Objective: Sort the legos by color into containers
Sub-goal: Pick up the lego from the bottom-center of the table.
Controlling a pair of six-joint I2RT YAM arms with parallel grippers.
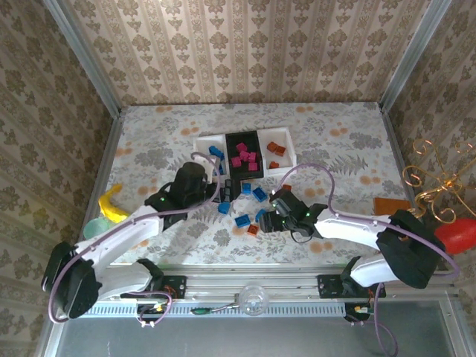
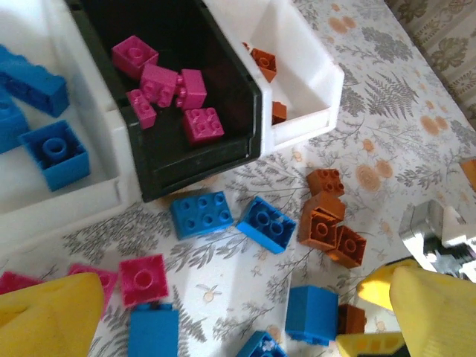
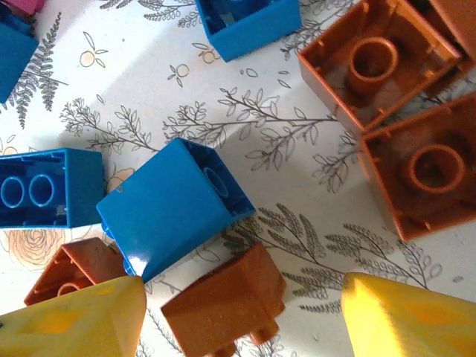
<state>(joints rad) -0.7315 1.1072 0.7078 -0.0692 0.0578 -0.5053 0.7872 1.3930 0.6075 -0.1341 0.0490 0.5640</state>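
Three joined containers stand mid-table: a left white tray (image 1: 199,143) with blue legos (image 2: 53,152), a black tray (image 1: 242,136) with magenta legos (image 2: 171,88), and a right white tray (image 1: 288,158) with orange-brown legos (image 2: 263,62). Loose legos lie in front of them. My left gripper (image 1: 223,195) hangs open over a magenta brick (image 2: 143,279) and blue bricks (image 2: 311,312), its yellow fingers (image 2: 46,316) wide apart. My right gripper (image 3: 242,323) is open low over the table. An orange-brown brick (image 3: 223,301) lies between its fingers, touching neither. A blue brick (image 3: 171,208) lies just beyond.
A yellow banana toy (image 1: 111,204) and a pale green object (image 1: 94,227) lie at the left edge. A flat brown board (image 1: 390,204), a gold wire stand (image 1: 439,175) and a red object (image 1: 457,234) are at the right. More orange-brown bricks (image 3: 379,63) lie ahead of the right gripper.
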